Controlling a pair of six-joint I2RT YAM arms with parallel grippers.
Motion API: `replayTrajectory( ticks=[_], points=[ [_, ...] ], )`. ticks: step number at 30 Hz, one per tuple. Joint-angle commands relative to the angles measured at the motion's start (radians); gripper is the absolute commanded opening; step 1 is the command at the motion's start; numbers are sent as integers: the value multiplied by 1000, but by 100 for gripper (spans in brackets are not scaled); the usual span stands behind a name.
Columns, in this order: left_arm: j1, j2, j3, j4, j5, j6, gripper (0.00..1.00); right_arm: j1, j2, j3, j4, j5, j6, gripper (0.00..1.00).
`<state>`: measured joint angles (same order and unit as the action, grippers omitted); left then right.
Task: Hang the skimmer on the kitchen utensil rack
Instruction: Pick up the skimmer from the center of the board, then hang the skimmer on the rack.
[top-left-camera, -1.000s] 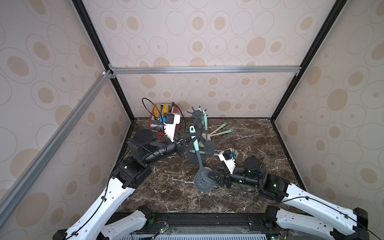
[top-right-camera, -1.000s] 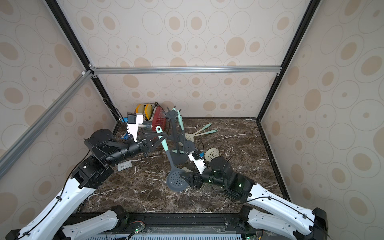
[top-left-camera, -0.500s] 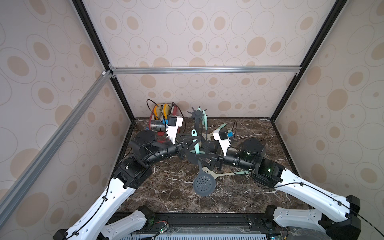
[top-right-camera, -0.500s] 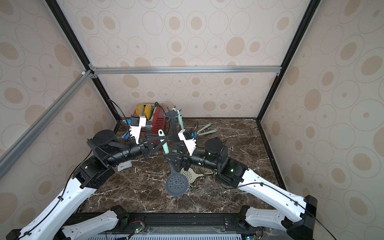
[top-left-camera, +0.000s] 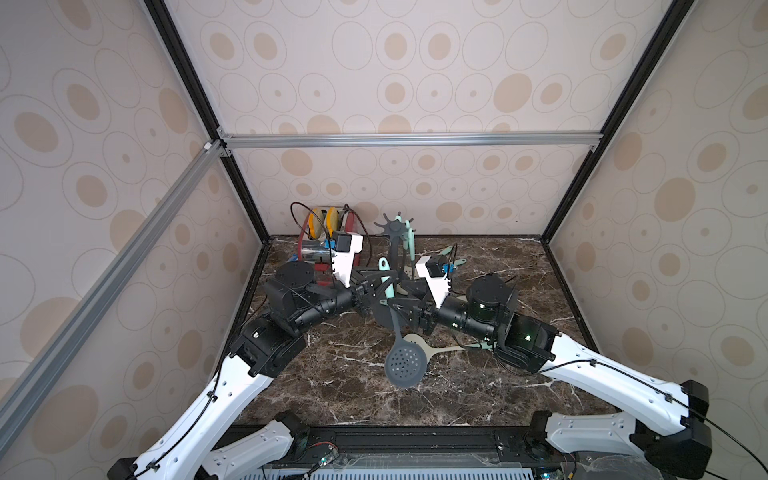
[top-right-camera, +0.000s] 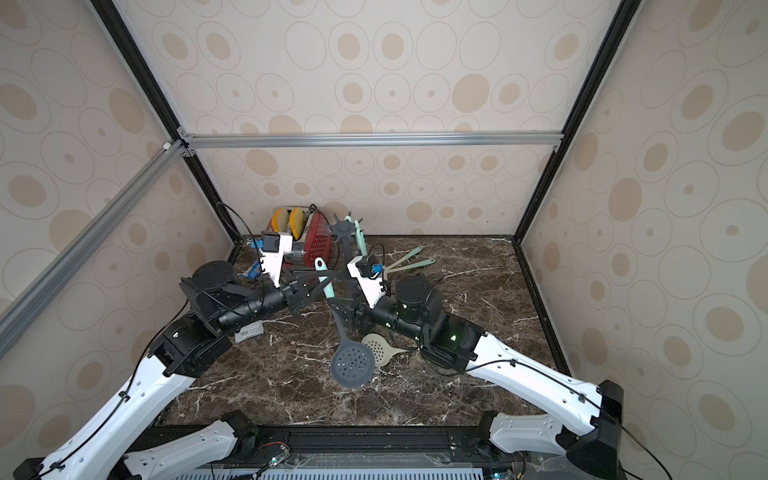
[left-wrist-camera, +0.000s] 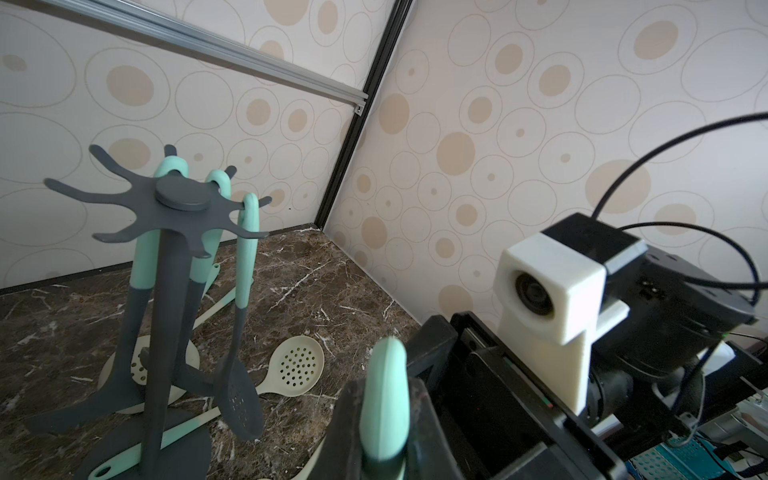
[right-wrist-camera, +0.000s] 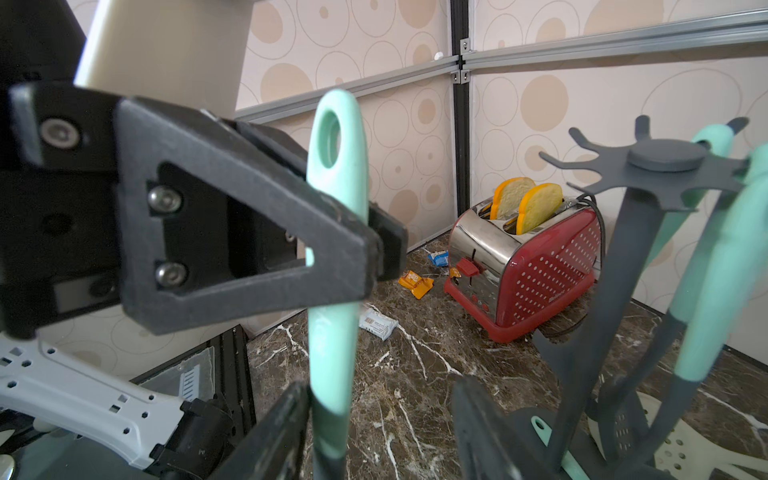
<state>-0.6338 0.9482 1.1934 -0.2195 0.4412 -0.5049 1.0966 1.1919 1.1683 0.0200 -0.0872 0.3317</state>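
The left pincer (right-wrist-camera: 374, 249) was clamped on the mint handle of the skimmer (top-left-camera: 402, 367), whose head hung below it, seemingly clear of the surface (top-left-camera: 332, 374). The right pincer (right-wrist-camera: 380, 411) stood open around the shaft, lower down. The kitchen utensil rack (top-left-camera: 392, 228) stood just beyond both pincers. The skimmer was lifted but not yet hooked.

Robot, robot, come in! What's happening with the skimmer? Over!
Left gripper shut on grey skimmer handle, head hanging down. Right gripper open around handle lower down. Utensil rack: three utensils hung, other hooks free. Over.
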Motion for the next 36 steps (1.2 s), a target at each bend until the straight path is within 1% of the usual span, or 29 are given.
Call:
replayTrajectory(
  ticks=[1, 3, 5, 9, 11, 12, 13, 14, 15, 16, 17, 18, 19, 21, 23, 25, 26, 28, 29, 32, 34, 36],
  points=[
    [4, -5, 6, 59, 23, -24, 0, 3, 23, 32, 42, -54, -2, 59],
    [3, -5, 5, 64, 28, -28, 0, 3, 30, 35, 44, -54, 0, 57],
    [2, -5, 0, 71, 28, -33, 0, 2, 34, 36, 48, -59, -3, 52],
    [3, -3, 2, 64, 26, -28, 0, 2, 29, 29, 50, -77, -3, 24],
    [3, -3, 12, 40, 17, -19, 0, 2, 9, 3, 63, -61, 1, 0],
    [3, -4, 22, 14, 3, -7, 0, 1, -4, -14, 66, -41, 10, 0],
    [3, -8, 31, -16, -13, 8, 13, 2, -19, -23, 49, -20, 15, 0],
    [3, -13, 39, -47, -30, 24, 29, 0, -29, -24, 21, -1, 25, 0],
    [3, -23, 51, -91, -69, 41, 50, -4, -41, -21, -21, 14, 27, 0],
    [3, -37, 58, -139, -119, 51, 68, -9, -52, -21, -61, 34, 31, 0],
    [3, -50, 68, -186, -171, 60, 82, -11, -64, -25, -96, 62, 42, 0],
    [3, -66, 78, -239, -218, 76, 96, -16, -77, -30, -137, 92, 57, 0],
    [4, -80, 90, -290, -258, 88, 99, -27, -87, -34, -181, 109, 77, 0],
    [3, -100, 114, -380, -315, 117, 99, -54, -108, -44, -230, 82, 81, 0],
    [4, -117, 125, -461, -345, 131, 99, -91, -125, -59, -238, 19, 76, 0],
    [3, -129, 122, -499, -333, 145, 99, -159, -118, -37, -275, -110, 89, 0],
    [3, -125, 125, -521, -346, 137, 99, -190, -111, -25, -288, -167, 100, 0],
    [3, -91, 150, -573, -364, 129, 99, -259, -93, -3, -289, -305, 128, 0],
    [3, -68, 163, -589, -360, 129, 99, -283, -86, 7, -286, -351, 142, 0],
    [6, 5, 206, -597, -319, 128, 99, -357, -44, 53, -278, -498, 183, 0],
    [20, 30, 212, -548, -263, 118, 99, -385, -14, 78, -252, -564, 214, 0],
    [71, 54, 209, -482, -164, 89, 99, -395, 19, 110, -228, -612, 242, 0]
  ],
)
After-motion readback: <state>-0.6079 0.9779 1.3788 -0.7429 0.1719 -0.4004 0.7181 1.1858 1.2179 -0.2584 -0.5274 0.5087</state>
